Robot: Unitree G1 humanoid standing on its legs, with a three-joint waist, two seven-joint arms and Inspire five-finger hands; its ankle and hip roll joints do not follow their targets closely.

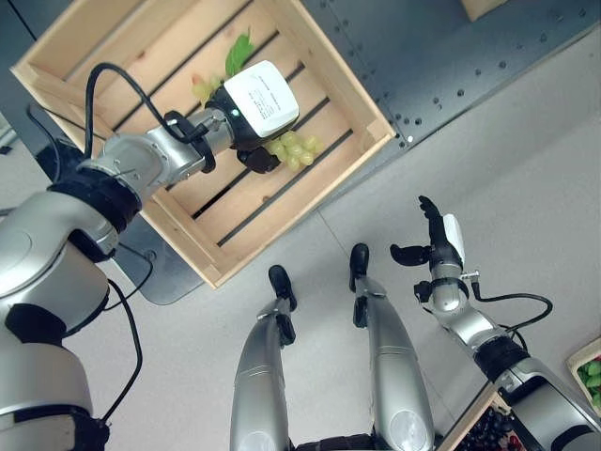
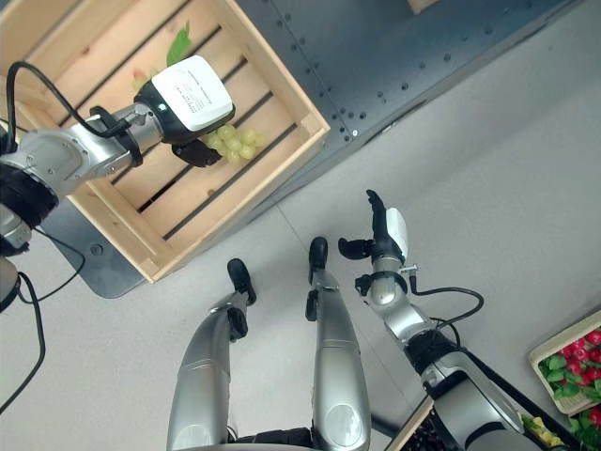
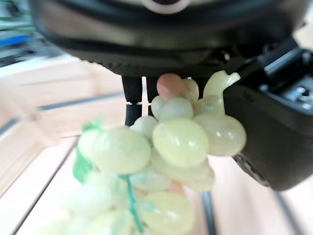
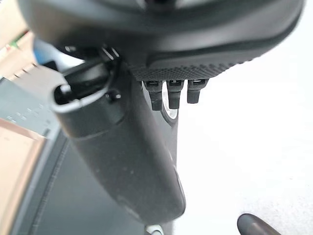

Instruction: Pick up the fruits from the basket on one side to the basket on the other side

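Left hand (image 1: 252,141) grips grapes (image 1: 296,148) over the crate (image 1: 371,113), walls close around; right hand (image 1: 437,246) spread, empty, above bare floor (image 1: 526,169).

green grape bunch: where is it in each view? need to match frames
Left eye: green grape bunch upper centre, under the left hand, over the wooden crate.
Right eye: upper left, same crate.
Left wrist: centre, hanging close to the camera.
Right wrist: not in it.
Shared landmark: the crate's slatted floor.

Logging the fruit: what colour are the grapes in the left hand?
Pale green grapes, clearest in the left wrist view.
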